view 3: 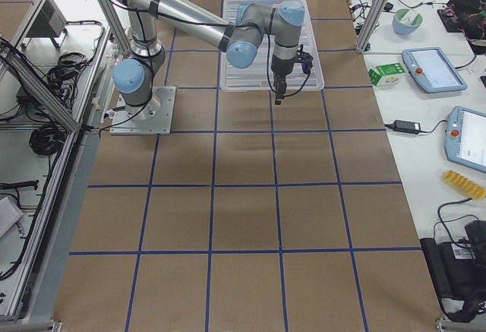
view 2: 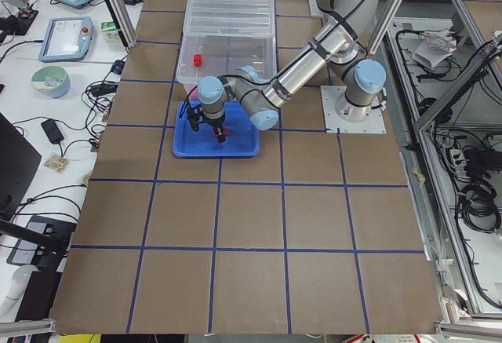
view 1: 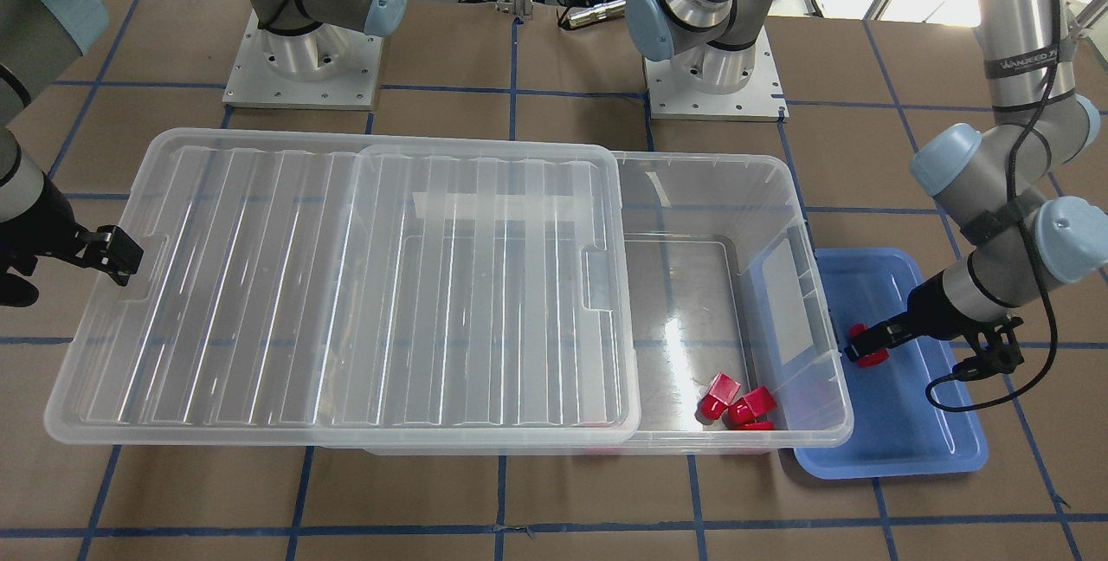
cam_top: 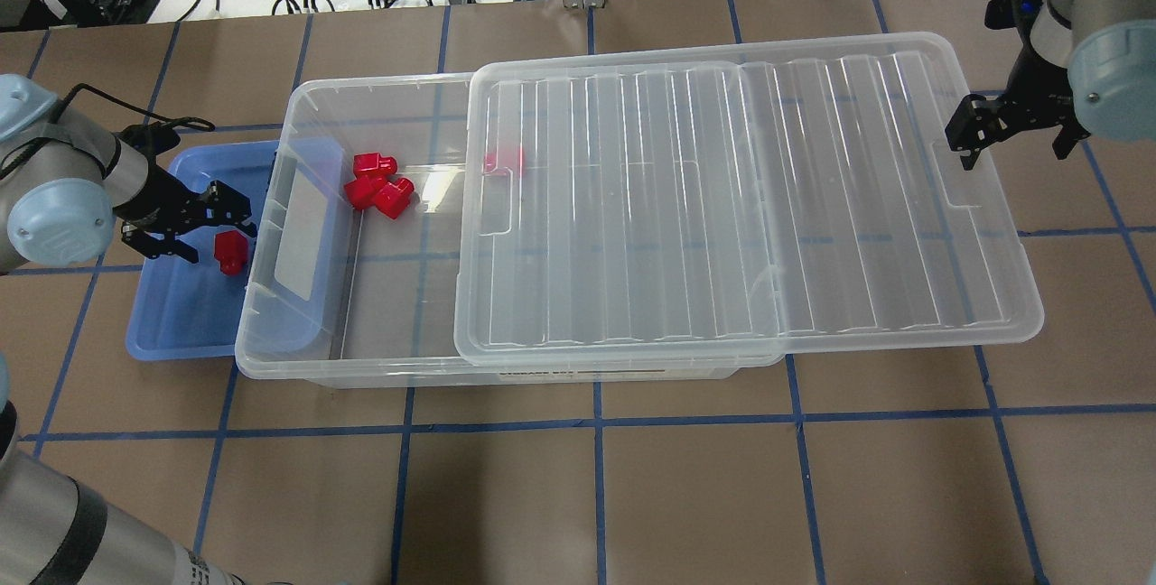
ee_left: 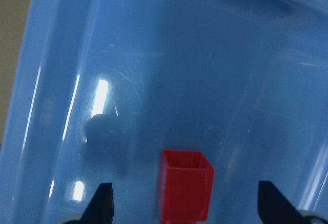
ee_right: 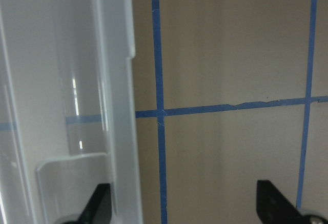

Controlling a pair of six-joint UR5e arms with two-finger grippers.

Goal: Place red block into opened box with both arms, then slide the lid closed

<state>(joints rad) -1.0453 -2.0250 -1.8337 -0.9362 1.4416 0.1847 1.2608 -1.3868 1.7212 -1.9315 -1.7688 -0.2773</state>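
Red block (cam_top: 231, 252): glossy hard plastic, squarish, inside a shallow blue plastic tray (cam_top: 181, 323) that lies at 9 o'clock of the box in the overhead view. Left gripper (ee_left: 185, 203) straddles the block, black fingers spread wide, neither touching it.
Box (cam_top: 379, 84): clear, smooth-walled, with like red pieces (cam_top: 375, 186) bunched in its 10 o'clock corner.
Lid (cam_top: 722, 206): ribbed, translucent, overhanging toward 3 o'clock.
Right gripper (view 1: 127, 260): fingers apart at the lid's 3 o'clock edge, holding nothing.

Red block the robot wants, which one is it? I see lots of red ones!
Find the big clear box; a small blue tray sits at its open end. The red block lies alone in that tray, between the open fingers of the left pincer. The other red pieces are inside the box.
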